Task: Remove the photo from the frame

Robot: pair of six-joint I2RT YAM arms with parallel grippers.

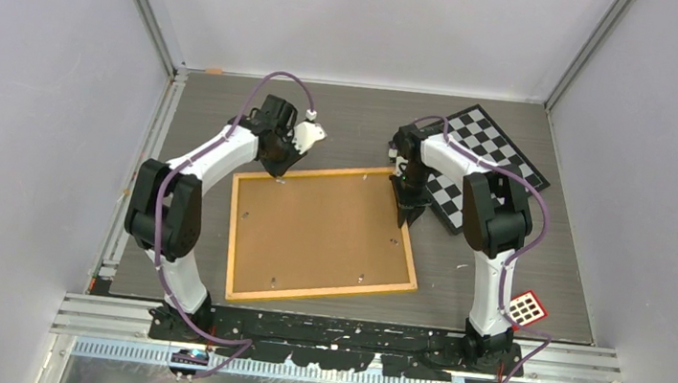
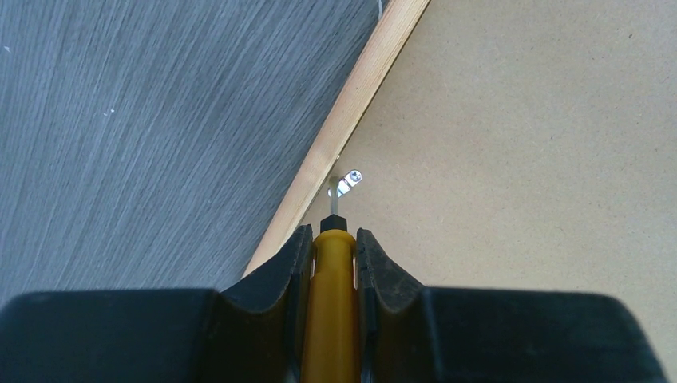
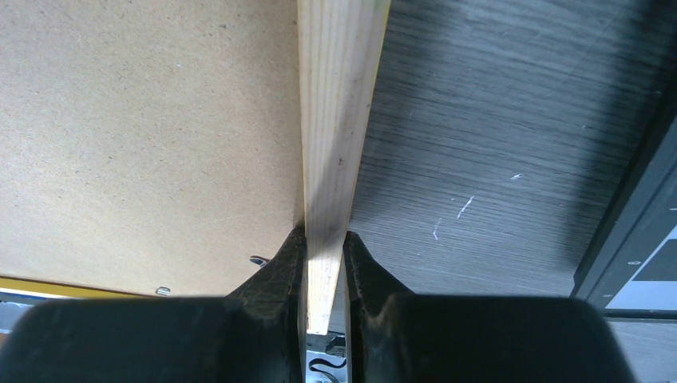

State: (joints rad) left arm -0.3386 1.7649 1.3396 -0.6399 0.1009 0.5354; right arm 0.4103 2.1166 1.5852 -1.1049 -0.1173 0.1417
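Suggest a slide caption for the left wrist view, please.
Left gripper holds a yellow-handled tool, tip at a metal clip on the brown back of the frame.

The frame (image 1: 232, 237) is seen lying flat, face down and slightly skewed. Its brown backing board (image 1: 321, 236) is turned upward, bordered in thin yellow-orange and dotted with small metal clips (image 2: 345, 182).

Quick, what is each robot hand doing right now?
Left gripper: jaws closed on a yellow-handled tool.
Right gripper: jaws closed on the edge of the frame.
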